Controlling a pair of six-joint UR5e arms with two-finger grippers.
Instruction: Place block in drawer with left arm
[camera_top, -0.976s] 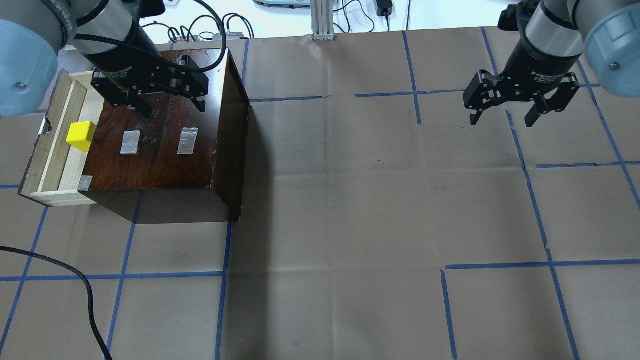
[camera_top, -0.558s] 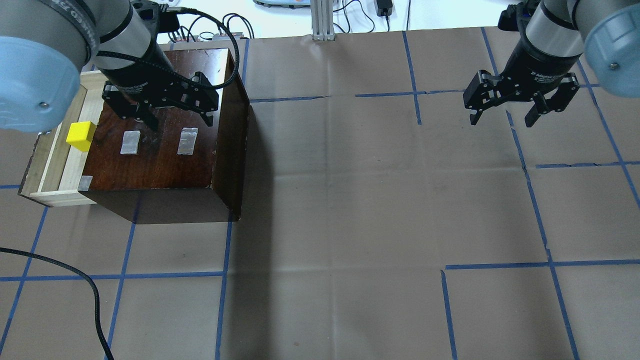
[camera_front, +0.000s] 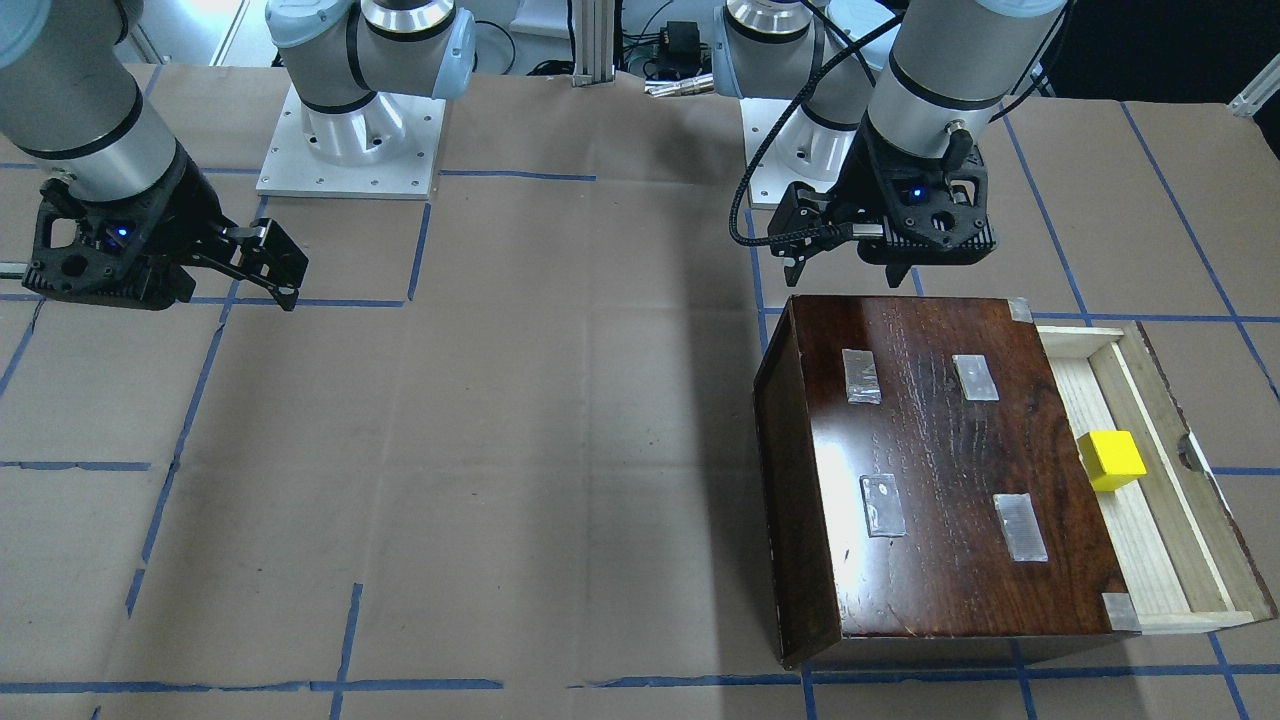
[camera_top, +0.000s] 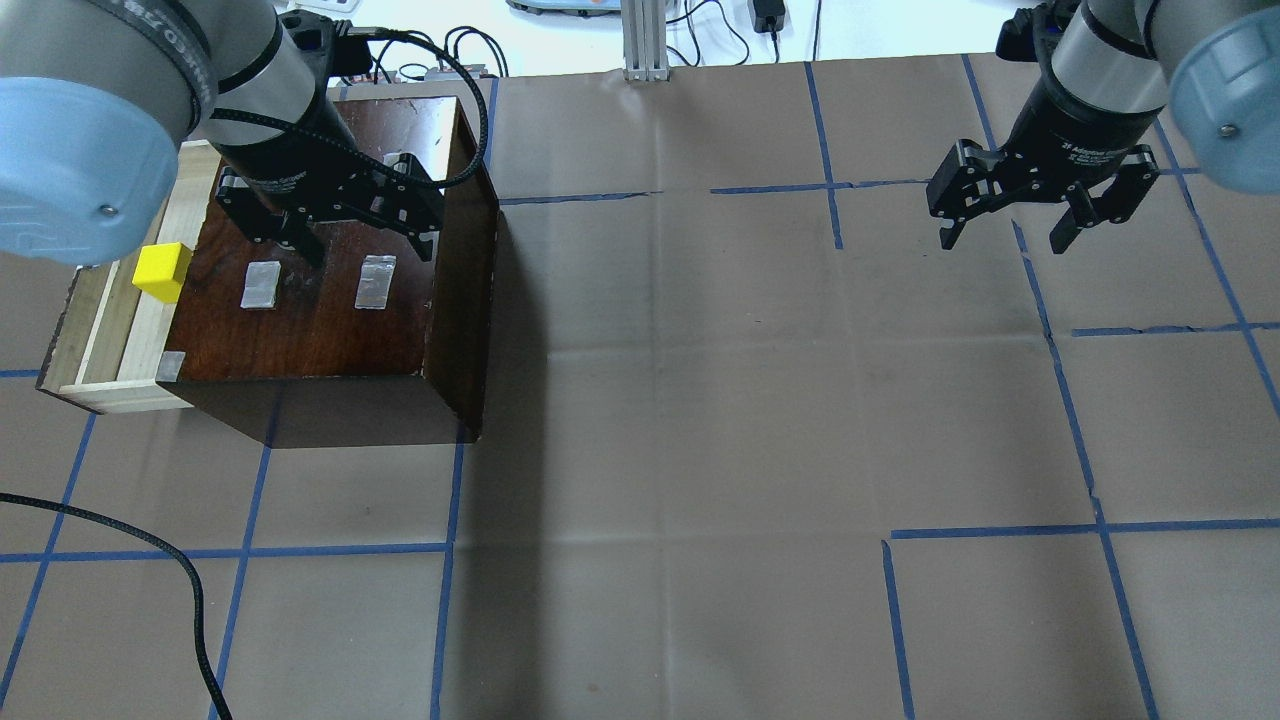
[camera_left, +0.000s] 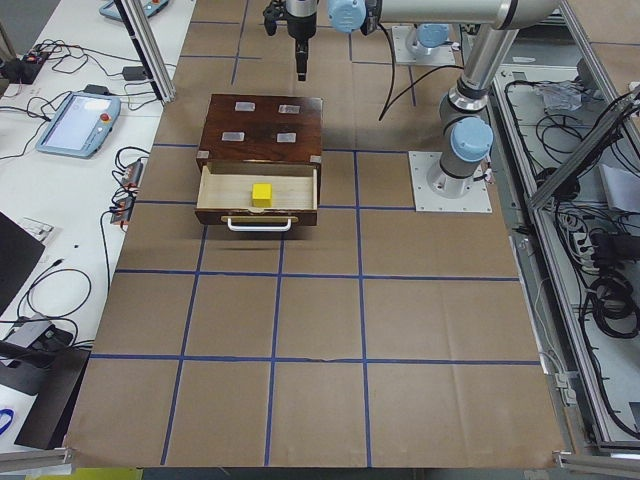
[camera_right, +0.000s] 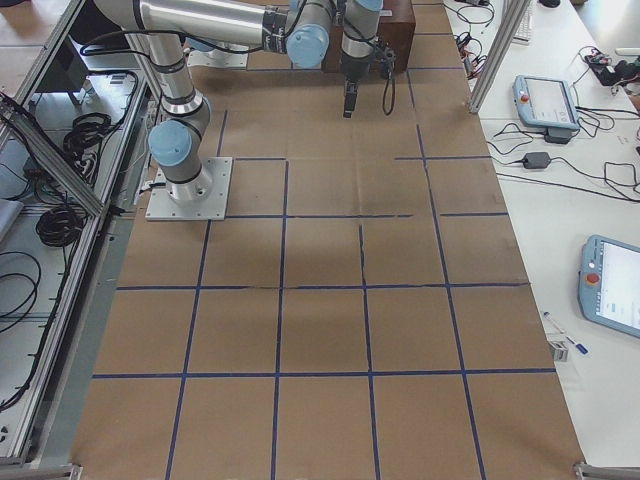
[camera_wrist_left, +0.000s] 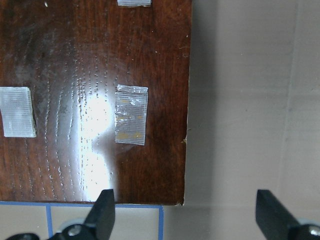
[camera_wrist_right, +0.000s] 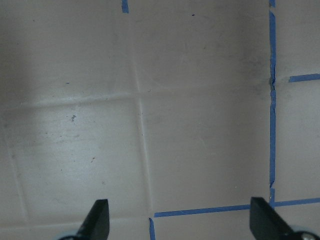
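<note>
Yellow block (camera_top: 162, 271) in the pulled-out drawer (camera_top: 100, 340); left gripper (camera_top: 365, 242) wide open, empty, above the taped top of the cabinet (camera_top: 320, 330); right gripper (camera_top: 1003, 238) wide open, empty, far off

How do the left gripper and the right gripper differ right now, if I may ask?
The left gripper hangs at the dark cabinet's edge; the right gripper over the paper-covered table. A loose black cable loops to the left gripper's wrist; the right gripper has one too. The left gripper is closer to the block in the drawer, the right gripper far off. Both are open and empty.
</note>
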